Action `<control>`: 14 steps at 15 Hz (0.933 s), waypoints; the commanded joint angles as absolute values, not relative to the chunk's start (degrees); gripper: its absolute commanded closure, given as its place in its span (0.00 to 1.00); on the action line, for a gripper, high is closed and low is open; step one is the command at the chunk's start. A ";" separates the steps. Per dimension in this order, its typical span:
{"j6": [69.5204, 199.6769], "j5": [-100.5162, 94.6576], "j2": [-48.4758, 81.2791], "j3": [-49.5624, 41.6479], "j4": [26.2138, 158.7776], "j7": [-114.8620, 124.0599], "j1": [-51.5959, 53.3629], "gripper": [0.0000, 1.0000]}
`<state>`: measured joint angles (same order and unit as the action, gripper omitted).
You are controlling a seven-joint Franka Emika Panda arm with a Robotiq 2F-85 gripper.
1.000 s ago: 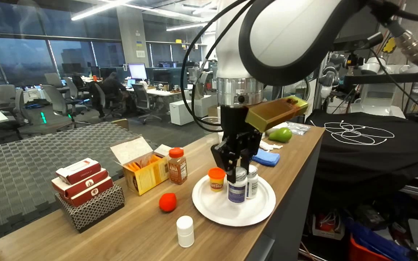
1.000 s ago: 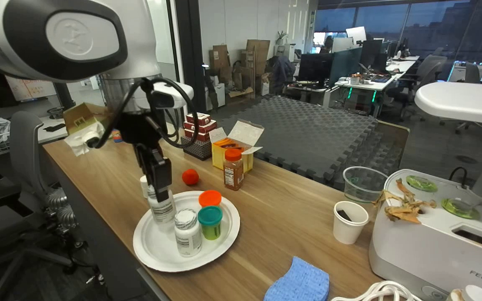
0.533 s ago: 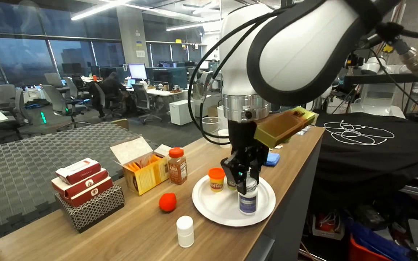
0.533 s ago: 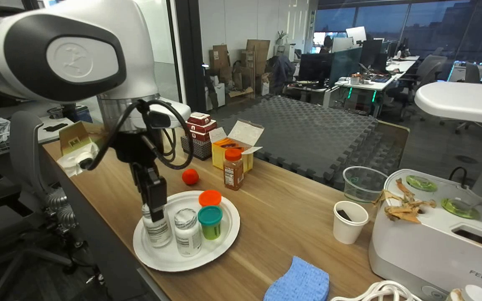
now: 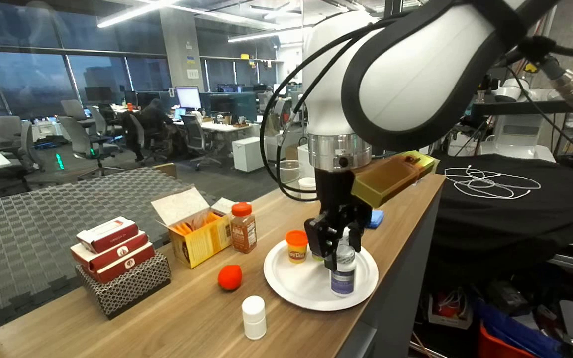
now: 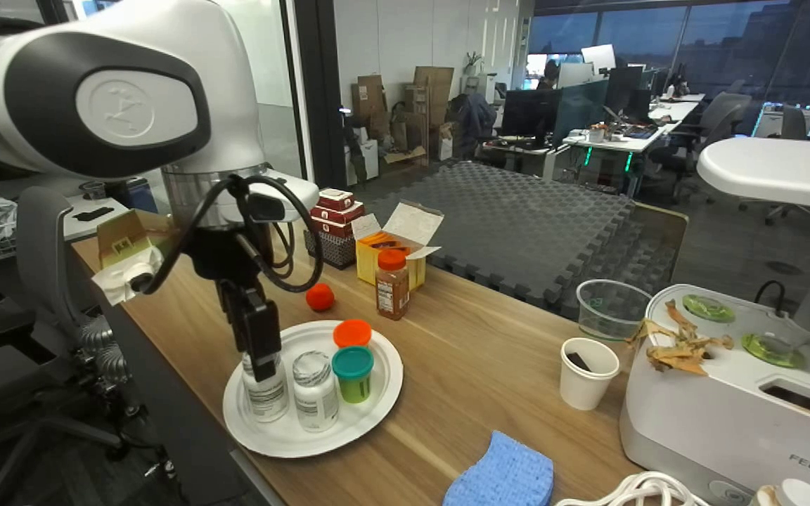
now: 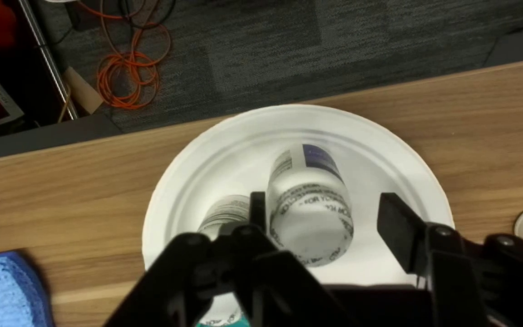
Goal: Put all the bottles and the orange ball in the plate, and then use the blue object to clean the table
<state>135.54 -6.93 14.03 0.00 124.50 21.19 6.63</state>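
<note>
The white plate (image 5: 296, 291) holds two white bottles and two small tubs. My gripper (image 7: 323, 213) is open around a white bottle with a purple label (image 7: 311, 227) standing on the plate. One finger is close beside the bottle, and a gap shows at the other. A second white bottle (image 6: 316, 400) stands beside it. The tubs have an orange lid (image 6: 353, 332) and a teal lid (image 6: 353, 362). A small white bottle (image 5: 254, 318) stands on the table outside the plate. The red-orange ball (image 5: 230, 277) lies beside the plate. The blue sponge (image 6: 503, 474) lies on the table.
A jar with a red lid (image 5: 243, 228) and an open yellow box (image 5: 202, 238) stand near the ball. Red boxes (image 5: 110, 248) are stacked farther along. A paper cup (image 6: 588, 372) and a white appliance (image 6: 728, 407) stand beyond the sponge. The table's edge runs close to the plate.
My gripper and the purple-label bottle have moved down and toward the plate's rim by the table edge. The bottle now stands on the plate, and the fingers look wider apart.
</note>
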 commanded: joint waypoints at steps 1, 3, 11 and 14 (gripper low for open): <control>136.78 -8.13 11.61 -0.56 125.40 22.67 6.76 0.00; 137.00 -8.19 9.15 -0.67 125.66 22.98 6.75 0.00; 134.69 -7.66 3.87 5.03 121.99 21.77 9.10 0.00; 134.37 -7.48 5.98 7.81 120.14 22.11 10.90 0.00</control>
<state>135.69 -7.20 4.14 5.91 122.72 21.50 9.37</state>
